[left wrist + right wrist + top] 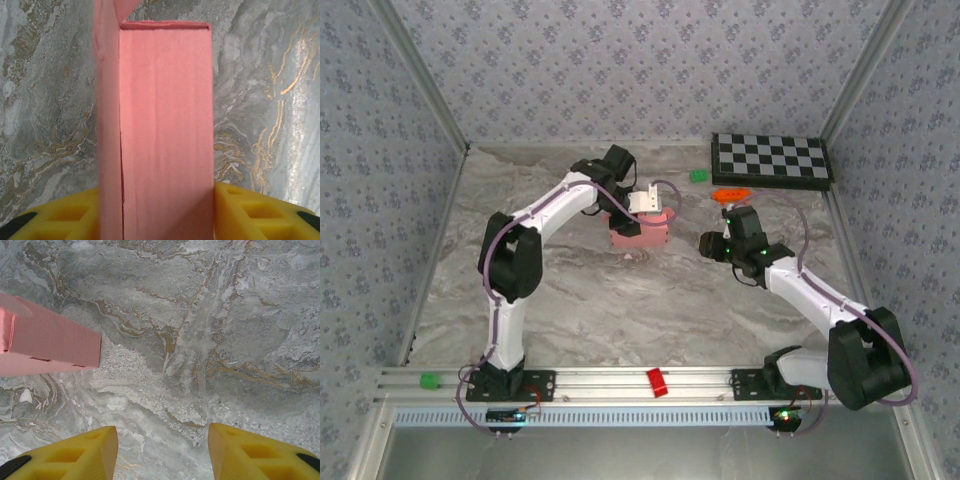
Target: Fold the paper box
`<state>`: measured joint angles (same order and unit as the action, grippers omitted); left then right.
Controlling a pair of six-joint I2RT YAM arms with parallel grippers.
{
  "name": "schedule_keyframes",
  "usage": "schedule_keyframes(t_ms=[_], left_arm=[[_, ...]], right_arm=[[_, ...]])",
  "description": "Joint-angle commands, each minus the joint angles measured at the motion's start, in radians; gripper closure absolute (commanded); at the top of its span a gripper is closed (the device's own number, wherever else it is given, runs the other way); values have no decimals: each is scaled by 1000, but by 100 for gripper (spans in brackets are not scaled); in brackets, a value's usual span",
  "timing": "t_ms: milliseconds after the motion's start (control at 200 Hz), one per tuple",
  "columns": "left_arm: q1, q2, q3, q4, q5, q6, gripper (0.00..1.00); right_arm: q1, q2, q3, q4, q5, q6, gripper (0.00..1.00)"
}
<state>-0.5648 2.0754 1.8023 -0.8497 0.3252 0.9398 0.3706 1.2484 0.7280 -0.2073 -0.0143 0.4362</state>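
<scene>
The paper box (pixel 640 234) is a small pink card box on the marble table, a little behind the centre. My left gripper (pixel 642 203) reaches down onto it from behind. In the left wrist view the paper box (pixel 165 125) runs up between the yellow fingers (pixel 250 212), which are opening to let go of its long sides, and one flap stands up along its left edge. My right gripper (pixel 708 243) hovers to the right of the box, apart from it. In the right wrist view it (pixel 162 452) is open over bare marble, with a corner of the box (pixel 50 342) at the left.
A black-and-white checkerboard (pixel 772 158) lies at the back right, with a green block (pixel 698 176) and an orange toy (pixel 732 195) near it. A small red block (pixel 657 382) and a green one (pixel 429 380) sit on the front rail. Patterned walls enclose the table.
</scene>
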Motion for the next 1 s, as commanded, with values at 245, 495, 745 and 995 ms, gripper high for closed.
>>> schedule_keyframes(t_ms=[245,495,745,995], left_arm=[[6,46,98,-59,2,13,37],[3,-5,104,-62,0,-21,32],[-8,-155,3,-13,-6,-81,31],[23,-340,-153,245,-66,-374,25]], right_arm=[[-9,-22,-18,-23,0,13,48],[-15,-21,-11,-30,-10,2,47],[-29,-12,62,-66,-60,-49,46],[-40,45,176,-129,-126,-100,46]])
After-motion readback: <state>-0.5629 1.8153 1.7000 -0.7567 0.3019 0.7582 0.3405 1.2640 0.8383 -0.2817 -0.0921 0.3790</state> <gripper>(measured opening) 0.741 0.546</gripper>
